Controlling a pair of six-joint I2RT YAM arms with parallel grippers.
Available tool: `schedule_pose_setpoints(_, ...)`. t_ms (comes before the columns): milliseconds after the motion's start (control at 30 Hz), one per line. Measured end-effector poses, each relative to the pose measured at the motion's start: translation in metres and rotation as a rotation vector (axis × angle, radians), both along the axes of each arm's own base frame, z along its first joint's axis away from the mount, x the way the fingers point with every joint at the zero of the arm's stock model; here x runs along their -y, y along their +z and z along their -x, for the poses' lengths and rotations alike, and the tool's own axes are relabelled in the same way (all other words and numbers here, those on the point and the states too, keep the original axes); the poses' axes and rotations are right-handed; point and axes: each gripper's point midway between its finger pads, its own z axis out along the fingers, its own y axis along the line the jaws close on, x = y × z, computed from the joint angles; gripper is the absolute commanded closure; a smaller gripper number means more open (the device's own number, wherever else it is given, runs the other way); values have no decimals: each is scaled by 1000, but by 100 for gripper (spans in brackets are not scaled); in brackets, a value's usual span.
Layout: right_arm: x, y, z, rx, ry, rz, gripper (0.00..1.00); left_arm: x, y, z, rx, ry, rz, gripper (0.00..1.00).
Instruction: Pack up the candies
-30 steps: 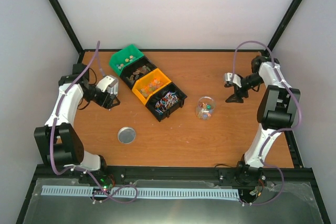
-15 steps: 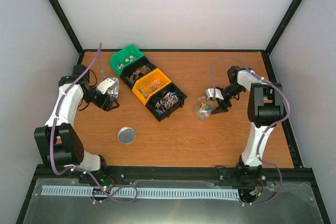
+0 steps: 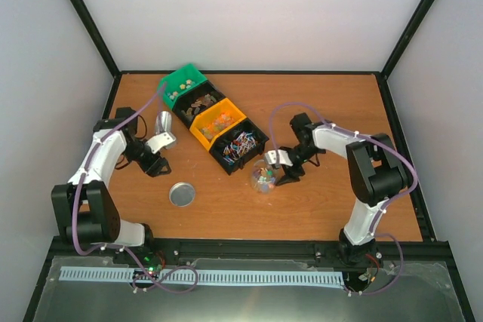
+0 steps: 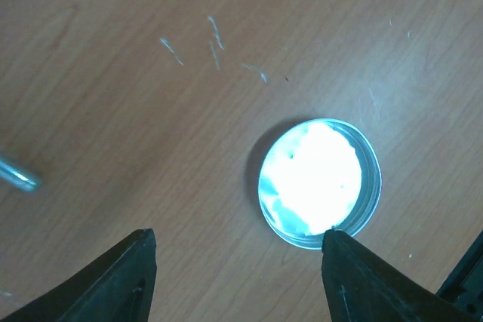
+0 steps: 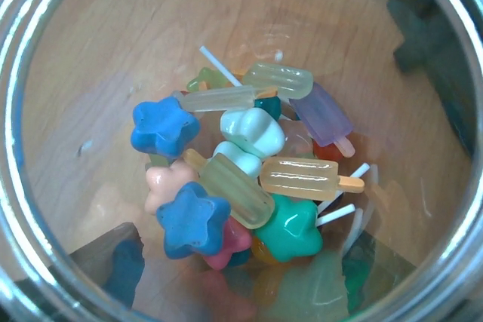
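Note:
The candies lie in four bins in a diagonal row: a green bin (image 3: 181,84), a black bin (image 3: 201,102), an orange bin (image 3: 219,120) and a black bin (image 3: 240,145). My right gripper (image 3: 273,176) is shut on a clear glass jar (image 3: 262,179) just in front of the nearest black bin. The right wrist view looks down into the jar (image 5: 45,111) at star-shaped and ice-lolly-shaped sweets (image 5: 249,179). My left gripper (image 3: 153,164) is open and empty. In the left wrist view it (image 4: 238,235) hangs above the table beside the round silver lid (image 4: 321,182).
The lid (image 3: 182,194) lies on the wooden table (image 3: 339,209) front left. A small silver metal thing (image 3: 163,121), likely the scoop, lies behind the left gripper; its end shows in the left wrist view (image 4: 16,176). Black frame posts stand at the back corners.
My right gripper came in from the far right, took hold of the jar and carried it left toward the bins. My left gripper swung nearer, toward the lid.

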Motion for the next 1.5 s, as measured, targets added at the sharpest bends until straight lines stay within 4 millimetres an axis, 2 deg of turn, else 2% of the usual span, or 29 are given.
schedule_pose_setpoints(167,-36,-4,5,29,-4,34,26,3,-13,17,-19,-84,-44,44)
schedule_pose_setpoints(267,-50,-6,4,50,-20,50,27,2,-21,26,-29,-124,-67,48)
schedule_pose_setpoints(367,-59,-5,1,49,-59,52,25,2,-30,34,-49,-161,-91,50)
schedule_pose_setpoints(533,-68,-3,0,40,-96,62,17,4,-39,39,-57,-204,-120,52)
schedule_pose_setpoints(633,-65,0,2,28,-113,69,12,7,-47,39,-57,-219,-125,56)
schedule_pose_setpoints(733,-54,12,2,23,-148,68,10,12,-62,44,-70,-252,-144,60)
schedule_pose_setpoints(867,-31,37,-4,48,-217,50,10,17,-80,50,-82,-276,-176,62)
schedule_pose_setpoints(1033,-12,70,-9,89,-292,19,10,17,-91,39,-38,-261,-218,68)
schedule_pose_setpoints(1200,-13,91,-1,75,-321,-23,10,19,-102,36,-9,-260,-273,76)
schedule_pose_setpoints(1367,-16,111,4,65,-346,-73,10,18,-103,25,24,-235,-296,98)
schedule_pose_setpoints(1500,-18,126,7,84,-351,-114,11,19,-102,18,15,-205,-296,99)
